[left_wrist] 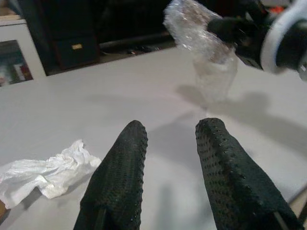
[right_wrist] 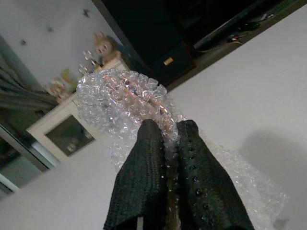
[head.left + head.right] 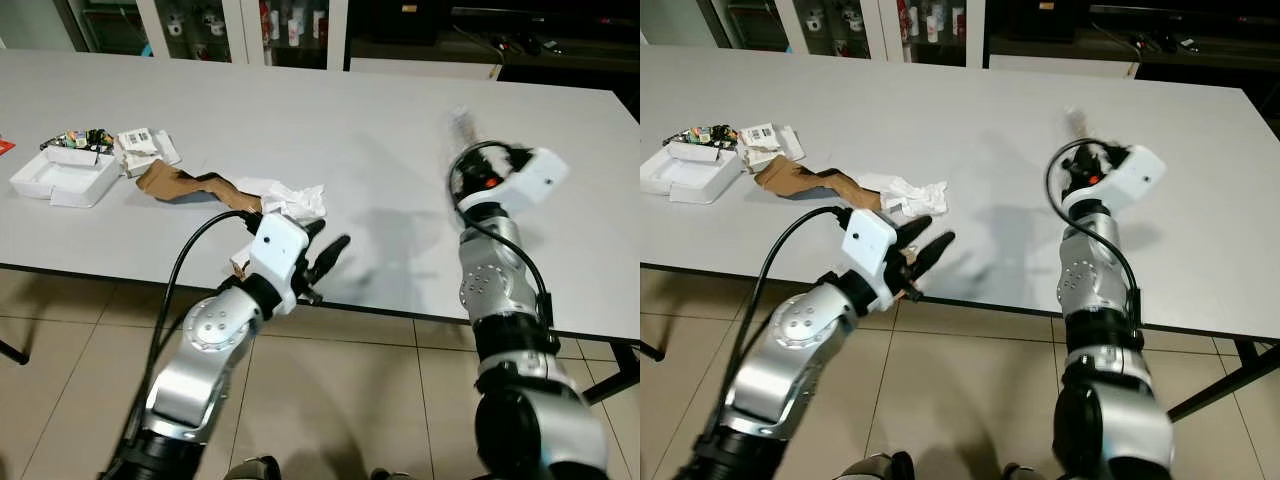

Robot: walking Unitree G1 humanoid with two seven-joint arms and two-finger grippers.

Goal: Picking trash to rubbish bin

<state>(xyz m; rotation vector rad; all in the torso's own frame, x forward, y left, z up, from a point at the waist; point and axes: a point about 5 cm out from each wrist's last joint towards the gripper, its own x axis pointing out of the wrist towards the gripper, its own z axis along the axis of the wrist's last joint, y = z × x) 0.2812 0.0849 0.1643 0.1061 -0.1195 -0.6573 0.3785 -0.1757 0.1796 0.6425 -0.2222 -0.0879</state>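
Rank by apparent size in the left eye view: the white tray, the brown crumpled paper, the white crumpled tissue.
1. white tray
2. brown crumpled paper, long and thin, close to the tray in extent, so that order is unsure
3. white crumpled tissue, smallest

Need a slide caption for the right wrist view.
Right gripper pinches a wad of bubble wrap above the white table.

Clear, glossy bubble wrap (image 2: 125,106) pinched in the right gripper (image 2: 168,132), whose fingers (image 1: 122,163) are matt black, dimpled rubber; the table (image 3: 350,130) is smooth, matt pale grey; crumpled white paper (image 3: 285,198) and a brown paper scrap (image 3: 185,185) lie on it; silver arms look satin metal
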